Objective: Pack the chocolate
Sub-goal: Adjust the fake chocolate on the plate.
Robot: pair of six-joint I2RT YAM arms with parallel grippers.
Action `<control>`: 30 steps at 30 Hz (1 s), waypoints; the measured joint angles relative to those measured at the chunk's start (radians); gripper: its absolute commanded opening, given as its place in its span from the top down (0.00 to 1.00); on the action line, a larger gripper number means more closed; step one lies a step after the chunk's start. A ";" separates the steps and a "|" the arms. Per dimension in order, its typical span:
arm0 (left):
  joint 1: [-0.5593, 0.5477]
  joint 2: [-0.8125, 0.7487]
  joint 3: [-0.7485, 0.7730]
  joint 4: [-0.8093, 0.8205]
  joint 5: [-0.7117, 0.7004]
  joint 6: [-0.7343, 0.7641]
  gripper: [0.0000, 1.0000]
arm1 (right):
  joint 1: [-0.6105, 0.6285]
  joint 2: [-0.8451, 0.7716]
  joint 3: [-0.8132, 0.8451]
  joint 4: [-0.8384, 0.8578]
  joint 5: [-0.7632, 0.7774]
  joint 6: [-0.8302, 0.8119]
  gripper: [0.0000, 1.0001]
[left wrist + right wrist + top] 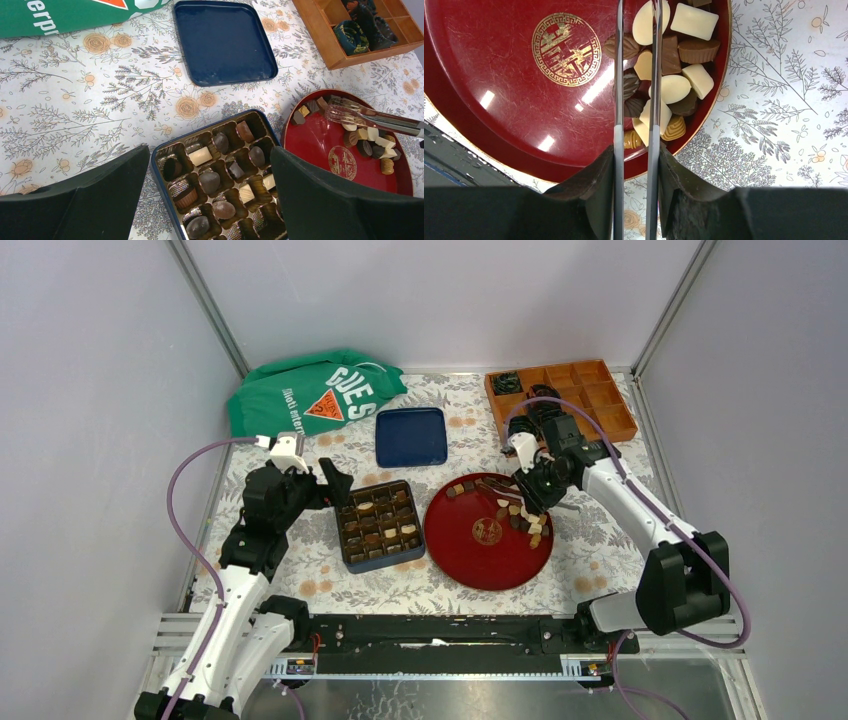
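Observation:
Loose chocolate [527,520] [674,89] [372,142] in dark, brown and cream pieces lies along the right side of the red plate [470,560] [499,85] [320,145]. More pieces fill cups in the blue box [385,562] [159,180]. My left gripper [338,490] [209,150] hangs open above the box with nothing between its fingers. My right gripper [535,485] [636,150] is shut on metal tongs [500,483] [619,100] [370,119]. The tongs reach over the plate's chocolate with their blades slightly apart. I cannot tell whether their tips hold a piece.
The box's blue lid [411,436] [223,42] lies behind the box. A wooden organiser [612,418] [320,45] with black coiled cables [505,382] [352,35] stands at the back right. A green bag [310,390] [60,15] lies at the back left.

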 measured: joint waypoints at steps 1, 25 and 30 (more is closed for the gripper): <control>0.000 0.000 0.000 0.000 0.000 0.000 0.01 | 0.000 -0.010 -0.007 0.002 0.002 0.000 0.86; 0.000 0.000 0.000 0.000 0.000 0.000 0.01 | -0.010 -0.053 -0.056 0.001 0.005 0.000 0.64; 0.000 0.000 0.000 0.000 0.000 0.000 0.01 | -0.010 -0.036 -0.051 -0.001 0.000 0.000 0.59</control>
